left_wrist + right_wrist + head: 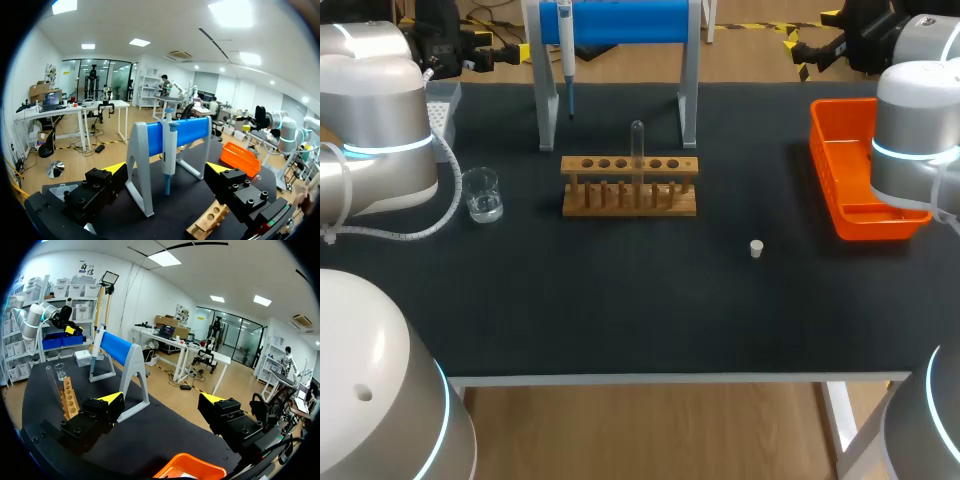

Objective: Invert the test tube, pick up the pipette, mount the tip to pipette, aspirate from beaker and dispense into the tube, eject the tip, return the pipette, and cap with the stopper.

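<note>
Between rack and orange bin, stopper

Lab: pipette, tube rack, beaker

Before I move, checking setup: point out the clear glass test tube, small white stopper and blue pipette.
Clear glass test tube [637, 145], head view, upper wall.
Small white stopper [756, 248], head view, middle.
Blue pipette [169, 152], left wrist view, handle.

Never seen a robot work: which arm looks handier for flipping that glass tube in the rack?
Probably left. The open left gripper has the wooden rack close by; the right wrist view shows the test tube farther off.
</note>
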{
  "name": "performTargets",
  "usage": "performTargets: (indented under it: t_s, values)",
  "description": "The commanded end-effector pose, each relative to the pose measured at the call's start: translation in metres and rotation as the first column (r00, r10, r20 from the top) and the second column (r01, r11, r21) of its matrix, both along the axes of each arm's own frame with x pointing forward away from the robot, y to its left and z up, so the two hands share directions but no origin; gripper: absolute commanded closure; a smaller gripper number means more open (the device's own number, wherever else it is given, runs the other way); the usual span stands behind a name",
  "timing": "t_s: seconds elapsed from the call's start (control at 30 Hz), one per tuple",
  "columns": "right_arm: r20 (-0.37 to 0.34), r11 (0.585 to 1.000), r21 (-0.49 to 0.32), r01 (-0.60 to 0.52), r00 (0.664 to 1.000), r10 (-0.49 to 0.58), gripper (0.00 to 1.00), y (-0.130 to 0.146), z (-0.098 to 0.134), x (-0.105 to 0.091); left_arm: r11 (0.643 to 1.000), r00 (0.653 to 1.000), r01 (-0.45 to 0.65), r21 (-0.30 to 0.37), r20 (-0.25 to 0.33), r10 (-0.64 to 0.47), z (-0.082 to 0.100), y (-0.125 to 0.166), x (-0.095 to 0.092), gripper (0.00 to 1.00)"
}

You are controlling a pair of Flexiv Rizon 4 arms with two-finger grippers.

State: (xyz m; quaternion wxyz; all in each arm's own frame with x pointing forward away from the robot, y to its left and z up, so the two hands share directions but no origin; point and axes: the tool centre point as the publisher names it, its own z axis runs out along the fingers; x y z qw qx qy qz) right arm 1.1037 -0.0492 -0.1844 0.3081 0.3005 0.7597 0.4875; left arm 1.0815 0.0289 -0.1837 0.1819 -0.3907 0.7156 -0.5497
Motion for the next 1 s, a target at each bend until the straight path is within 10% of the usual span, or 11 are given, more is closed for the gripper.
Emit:
performTargets:
  t_s: [0.03, 0.5, 1.0]
  values:
    - [-0.001, 0.997, -0.001, -0.072, 0.997, 0.072, 0.0, 0.011, -0.002, -0.017, 1.0, 1.0, 0.002, 0.001, -0.004, -0.002, 0.001, 0.0, 0.0, 0.0]
    - [-0.034, 0.878, 0.016, -0.478, 0.877, 0.479, 0.0, 0.073, -0.041, -0.151, 1.0, 1.0, 0.002, 0.001, -0.004, -0.002, 0.001, 0.0, 0.0, 0.0]
    - [0.033, 0.689, 0.131, -0.713, 0.697, 0.716, 0.0, 0.13, -0.066, -0.219, 1.0, 1.0, 0.002, 0.001, -0.004, -0.002, 0.001, 0.0, 0.0, 0.0]
